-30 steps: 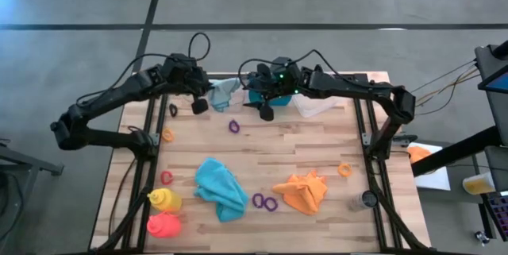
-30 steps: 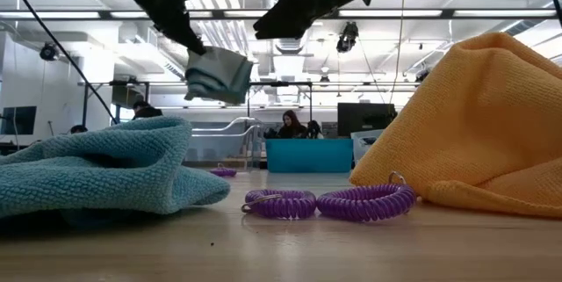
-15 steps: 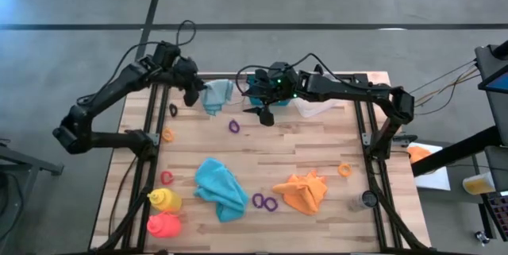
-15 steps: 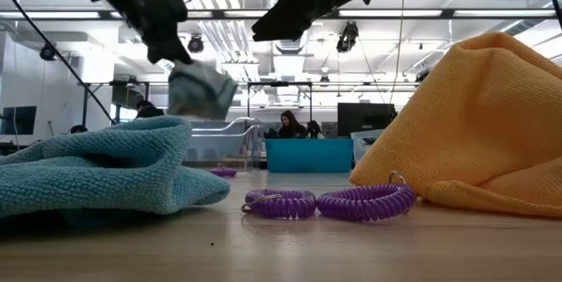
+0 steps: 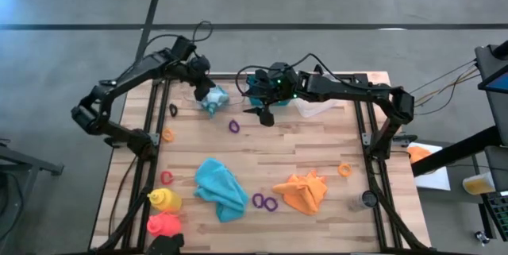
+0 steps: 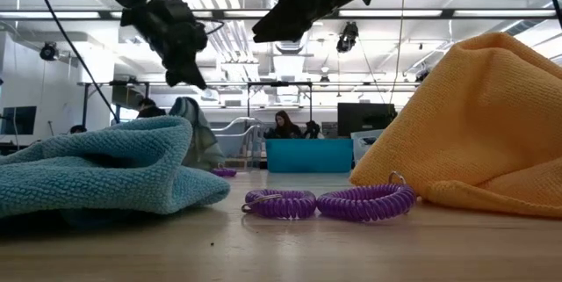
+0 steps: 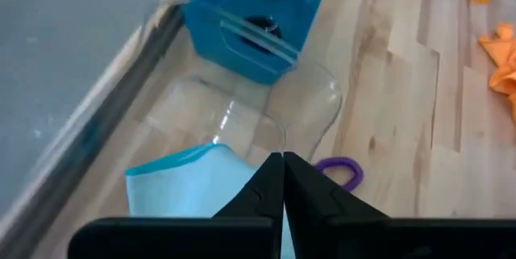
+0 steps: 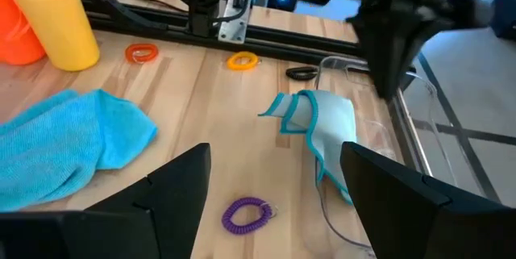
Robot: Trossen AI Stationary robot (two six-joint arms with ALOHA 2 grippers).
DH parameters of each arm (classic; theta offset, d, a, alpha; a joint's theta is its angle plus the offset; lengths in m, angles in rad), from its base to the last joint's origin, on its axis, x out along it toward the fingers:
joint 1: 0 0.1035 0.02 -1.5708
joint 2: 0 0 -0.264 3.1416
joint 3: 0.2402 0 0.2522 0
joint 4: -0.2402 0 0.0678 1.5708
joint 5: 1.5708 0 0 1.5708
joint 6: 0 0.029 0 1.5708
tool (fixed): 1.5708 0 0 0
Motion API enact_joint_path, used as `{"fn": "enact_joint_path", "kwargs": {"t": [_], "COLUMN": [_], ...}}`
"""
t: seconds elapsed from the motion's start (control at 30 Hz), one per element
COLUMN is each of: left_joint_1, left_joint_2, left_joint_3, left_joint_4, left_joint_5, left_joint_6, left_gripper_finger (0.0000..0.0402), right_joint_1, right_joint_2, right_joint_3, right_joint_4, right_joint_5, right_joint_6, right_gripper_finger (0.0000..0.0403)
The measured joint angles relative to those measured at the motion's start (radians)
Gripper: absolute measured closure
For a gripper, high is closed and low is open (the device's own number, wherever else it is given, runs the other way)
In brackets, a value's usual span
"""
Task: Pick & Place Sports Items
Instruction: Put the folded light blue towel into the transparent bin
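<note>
My left gripper [image 5: 202, 88] is shut at the table's far left, just above a pale blue cloth with teal trim [image 5: 213, 100]. The cloth sits bunched in a clear tray [image 7: 242, 106]; it also shows in the low view [image 6: 195, 133] and the right wrist view [image 8: 324, 126]. My right gripper [image 8: 274, 202] is open and empty, in the air in front of the teal bin [image 5: 255, 92]. On the table are a teal cloth [image 5: 221, 187], an orange cloth [image 5: 303, 191], two joined purple rings [image 5: 265, 202] and a yellow bottle [image 5: 164, 200]. My left gripper comes at the pale blue cloth from above, slanting down. Its shut fingers [image 7: 270, 182] stand over the cloth's upper edge [image 7: 230, 170] and hide the place of contact. The cloth bunches below the fingers, slack, its lower part down in the clear tray.
A single purple ring [image 5: 234, 126], a black ring [image 5: 173, 110], orange rings [image 5: 167, 136] [image 5: 344, 169], a red ring [image 5: 167, 177] and a pink-red bottle [image 5: 164, 225] lie about. A second clear tray [image 5: 313, 106] stands right of the bin. A small jar [image 5: 367, 200] is near right.
My left gripper has come down toward the far-left clear tray with the pale blue cloth, its arm swinging toward the far edge. The cloth, which hung spread in the air, is now lowered and bunched in the tray.
</note>
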Motion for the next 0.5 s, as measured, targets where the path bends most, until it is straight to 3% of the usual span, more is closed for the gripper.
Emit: {"fn": "enact_joint_path", "kwargs": {"t": [0.33,0.5], "left_joint_1": [-0.003,-0.005], "left_joint_2": [-0.074,-0.092], "left_joint_3": [0.079,0.038], "left_joint_4": [-0.280,-0.308], "left_joint_5": [-0.012,-0.144], "left_joint_6": [-0.003,-0.035], "left_gripper_finger": [0.0393,0.0393], "right_joint_1": [0.000,0.000], "right_joint_2": [0.000,0.000], "right_joint_3": [-0.019,-0.029], "right_joint_4": [-0.012,-0.007], "right_joint_5": [0.000,0.000], "right_joint_6": [-0.022,-0.035], "right_gripper_finger": [0.0124,0.0124]}}
